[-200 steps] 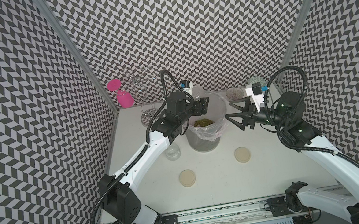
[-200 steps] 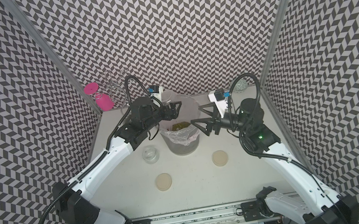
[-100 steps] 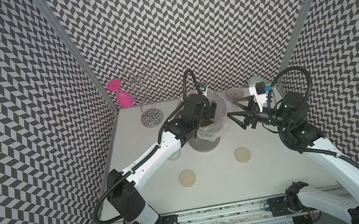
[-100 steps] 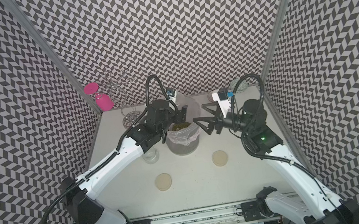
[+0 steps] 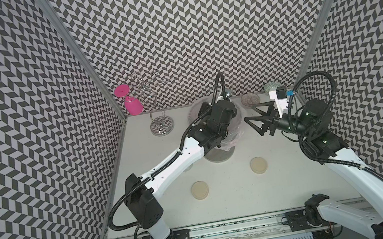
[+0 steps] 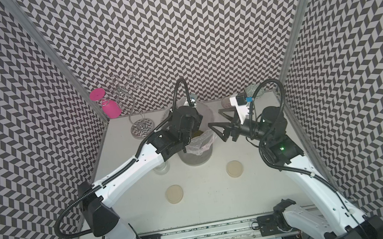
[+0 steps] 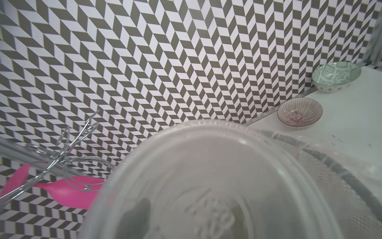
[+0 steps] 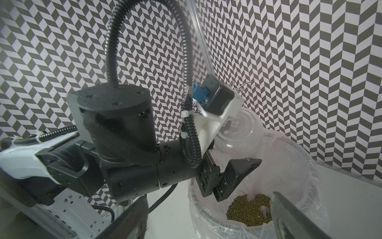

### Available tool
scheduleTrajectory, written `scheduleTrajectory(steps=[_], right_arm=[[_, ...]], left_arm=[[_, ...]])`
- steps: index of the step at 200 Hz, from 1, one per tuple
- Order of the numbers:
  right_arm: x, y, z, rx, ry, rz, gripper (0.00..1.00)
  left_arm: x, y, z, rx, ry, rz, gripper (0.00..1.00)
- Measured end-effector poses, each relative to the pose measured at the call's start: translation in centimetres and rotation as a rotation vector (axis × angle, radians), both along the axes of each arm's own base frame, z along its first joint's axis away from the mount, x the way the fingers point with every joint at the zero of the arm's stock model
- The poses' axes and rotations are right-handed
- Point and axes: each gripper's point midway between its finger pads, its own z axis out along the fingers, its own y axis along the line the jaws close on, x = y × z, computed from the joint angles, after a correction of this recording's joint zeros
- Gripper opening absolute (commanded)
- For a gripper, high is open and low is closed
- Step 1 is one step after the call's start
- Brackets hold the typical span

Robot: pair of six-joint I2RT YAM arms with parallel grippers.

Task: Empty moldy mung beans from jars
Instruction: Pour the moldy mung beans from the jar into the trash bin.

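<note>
Left pincer (image 8: 246,144) clamped on a jar (image 8: 237,128); right pincer (image 5: 249,112) spread wide and empty, both arms outstretched.

Bin (image 5: 219,156) mouth mostly blocked: left arm (image 5: 174,163) lies across it, upturned jar (image 8: 241,132) over the rim. Right gripper (image 5: 249,112), jaws spread, fills the gap at the bin's right side. Second jar (image 6: 161,168) tucked under the left arm. Back corners crowded: wire rack (image 5: 162,127), pink glass (image 5: 133,106), striped bowl (image 7: 299,113), green bowl (image 7: 337,76). Front table (image 5: 238,201) open except left lid (image 5: 199,189) and right lid (image 5: 259,165), well apart.
</note>
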Motion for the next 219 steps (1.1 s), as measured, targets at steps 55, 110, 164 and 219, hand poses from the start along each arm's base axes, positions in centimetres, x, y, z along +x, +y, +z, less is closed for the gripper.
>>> scheduleTrajectory(steps=[55, 110, 164, 219], right_arm=[[0.1, -0.1, -0.1, 0.004, 0.009, -0.006, 0.9], [0.6, -0.7, -0.2, 0.004, 0.012, -0.032, 0.91], [0.6, -0.7, -0.2, 0.006, 0.015, -0.033, 0.9], [0.7, -0.8, -0.6, 0.009, 0.025, -0.038, 0.9]], left_arm=[[-0.4, 0.3, -0.3, 0.132, -0.036, 0.082, 0.65], [-0.1, 0.4, -1.4, 0.26, -0.055, 0.156, 0.65], [0.5, 0.1, -2.0, 0.147, -0.003, 0.114, 0.66], [0.3, 1.2, -0.2, -0.199, 0.139, -0.035, 0.67]])
